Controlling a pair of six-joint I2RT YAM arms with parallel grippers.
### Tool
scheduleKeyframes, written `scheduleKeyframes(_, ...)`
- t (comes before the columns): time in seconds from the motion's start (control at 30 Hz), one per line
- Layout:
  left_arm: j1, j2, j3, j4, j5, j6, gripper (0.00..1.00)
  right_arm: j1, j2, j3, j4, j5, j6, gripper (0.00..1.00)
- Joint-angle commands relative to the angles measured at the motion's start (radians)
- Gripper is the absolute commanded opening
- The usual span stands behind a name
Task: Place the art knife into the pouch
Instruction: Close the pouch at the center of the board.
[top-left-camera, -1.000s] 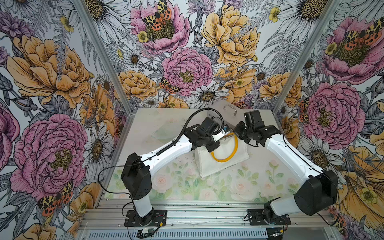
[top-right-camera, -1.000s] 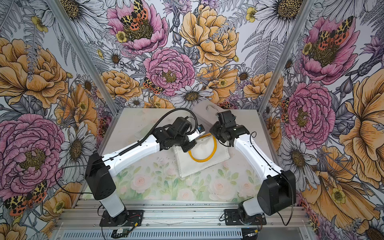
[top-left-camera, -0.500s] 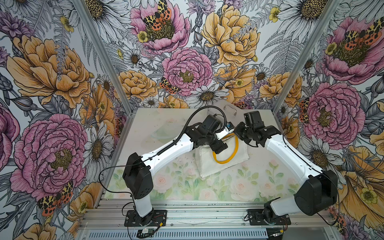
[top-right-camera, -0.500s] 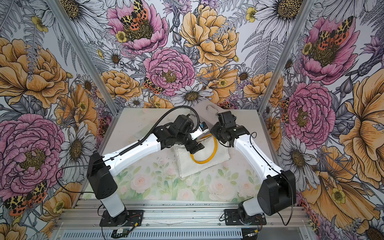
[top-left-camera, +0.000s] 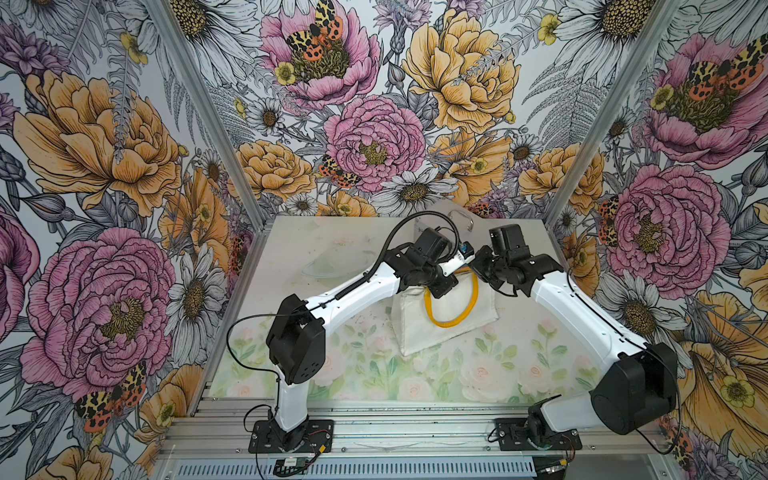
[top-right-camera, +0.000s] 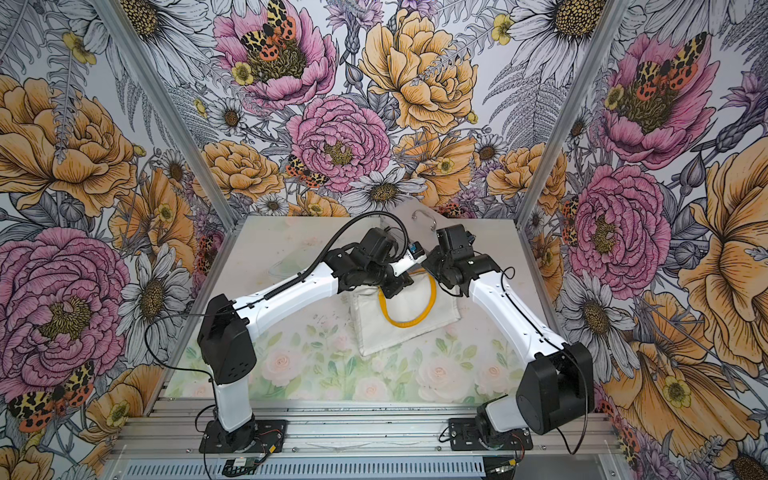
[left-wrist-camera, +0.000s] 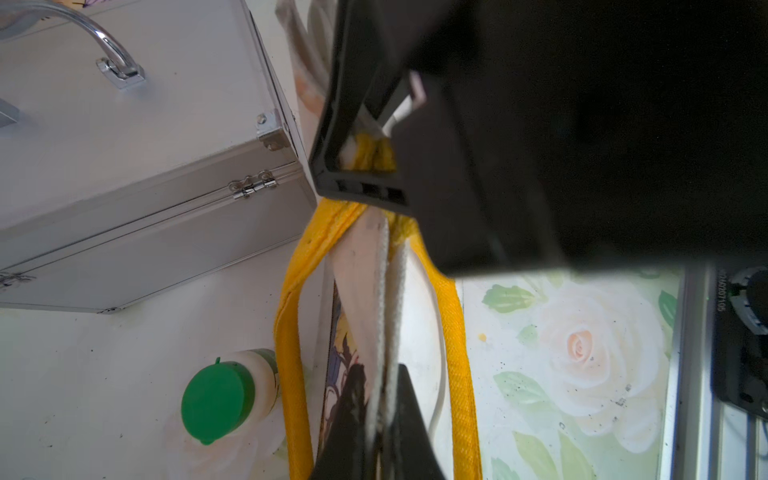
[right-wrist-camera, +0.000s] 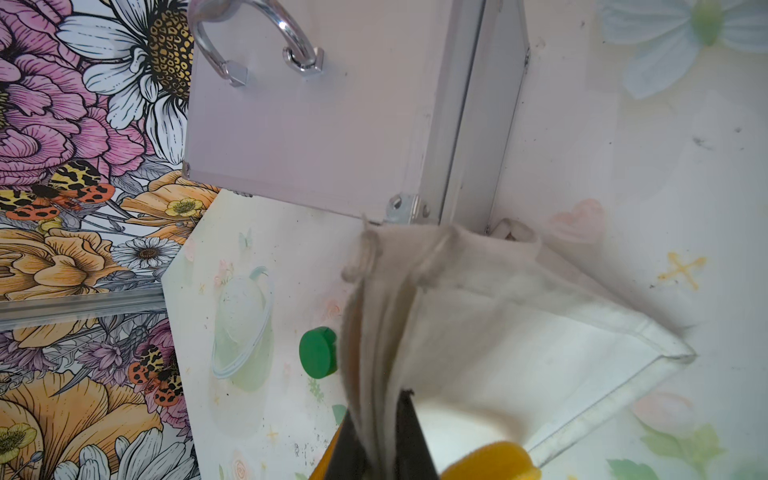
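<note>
The white fabric pouch (top-left-camera: 440, 328) lies near the middle of the floral-printed bench (top-left-camera: 332, 353), its mouth turned toward the back wall and held up by 2 robot arms that meet above it in both top views. The left gripper (left-wrist-camera: 379, 374) is clamped on the pouch's white rim, a fold of fabric pinched between its black fingers (left-wrist-camera: 353, 415) in the left wrist view. The right gripper (right-wrist-camera: 376, 415) is likewise closed on the rim; the left wrist view shows it (left-wrist-camera: 365, 158) biting the fabric where a yellow loop handle (left-wrist-camera: 291, 332) is sewn on. In a top view the yellow loop (top-left-camera: 451, 322) hangs across the flat body of the pouch. A silver metal case (right-wrist-camera: 311, 124) with a chrome carry handle (right-wrist-camera: 253, 37) sits just behind the pouch at the back of the bench, its latches (left-wrist-camera: 253, 187) fastened. A white bottle with a green cap (left-wrist-camera: 216, 399) rests on the bench beside the pouch's raised edge. Where the art knife is cannot be told from these views.
</note>
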Motion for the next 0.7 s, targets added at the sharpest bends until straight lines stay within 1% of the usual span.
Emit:
scheduleKeyframes(0.0,0.016,-0.024,-0.014,0.019,0.026,-0.004,0.00,-0.009,-0.024,-0.011,0.025,0.040,0.000,0.00)
scheduleKeyframes(0.17,0.017,-0.035,-0.015,0.018,0.028,-0.007,0.00,-0.011,-0.026,-0.010,0.027,0.042,-0.001,0.00)
scheduleKeyframes(0.2,0.016,-0.041,-0.016,0.019,0.030,-0.013,0.15,-0.012,-0.028,-0.009,0.027,0.043,-0.002,0.00)
scheduleKeyframes(0.23,0.017,-0.049,-0.016,0.018,0.040,-0.014,0.35,-0.012,-0.028,-0.010,0.027,0.043,-0.003,0.00)
scheduleKeyframes(0.33,0.016,-0.069,-0.018,0.018,0.041,-0.015,0.61,-0.013,-0.029,-0.006,0.030,0.044,-0.009,0.00)
scheduleKeyframes(0.37,0.017,-0.069,-0.020,0.018,0.042,-0.012,0.66,-0.014,-0.029,-0.005,0.031,0.045,-0.010,0.00)
scheduleKeyframes(0.4,0.017,-0.069,-0.023,0.018,0.043,-0.008,0.69,-0.014,-0.031,-0.004,0.031,0.046,-0.011,0.00)
scheduleKeyframes(0.43,0.016,-0.109,-0.027,0.018,0.042,-0.006,0.71,-0.014,-0.032,-0.001,0.032,0.047,-0.012,0.00)
scheduleKeyframes(0.47,0.016,-0.112,-0.031,0.018,0.043,-0.004,0.72,-0.015,-0.034,0.000,0.032,0.048,-0.013,0.00)
scheduleKeyframes(0.67,0.005,-0.092,-0.044,0.017,0.041,0.003,0.74,-0.019,-0.034,0.002,0.035,0.041,-0.015,0.00)
